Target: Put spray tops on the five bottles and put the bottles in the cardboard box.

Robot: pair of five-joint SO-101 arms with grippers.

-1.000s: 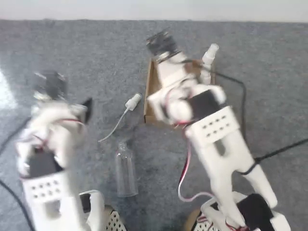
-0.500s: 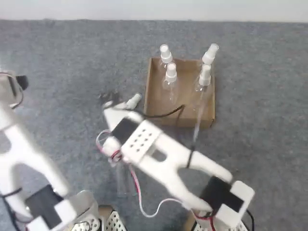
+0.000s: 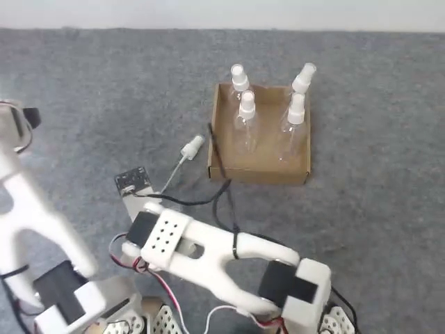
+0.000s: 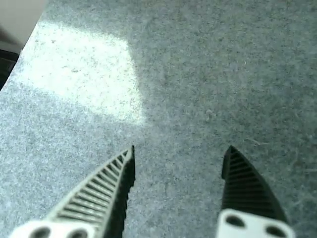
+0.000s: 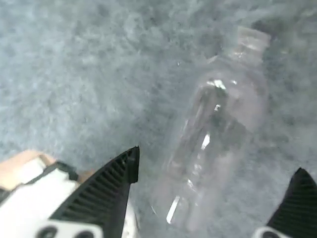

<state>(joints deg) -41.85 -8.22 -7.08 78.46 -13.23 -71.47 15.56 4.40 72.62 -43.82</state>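
A clear bottle (image 5: 218, 134) without a top lies on its side on the grey carpet. My right gripper (image 5: 216, 162) hangs open just above it, one finger on each side of its body, not touching. In the high view the right arm (image 3: 208, 247) stretches left across the front and covers that bottle. A loose white spray top (image 3: 191, 147) with its thin tube lies left of the cardboard box (image 3: 259, 172). Several capped bottles (image 3: 247, 115) stand inside the box. My left gripper (image 4: 180, 151) is open over bare carpet, holding nothing.
The left arm (image 3: 28, 202) stands raised at the far left edge. Black cables (image 3: 219, 184) trail from the right arm past the box's front left corner. A bright patch of light (image 4: 84, 74) lies on the carpet in the left wrist view.
The right arm has swung from over the box leftward and down over the lying bottle. The left arm rose and pulled back to the left edge.
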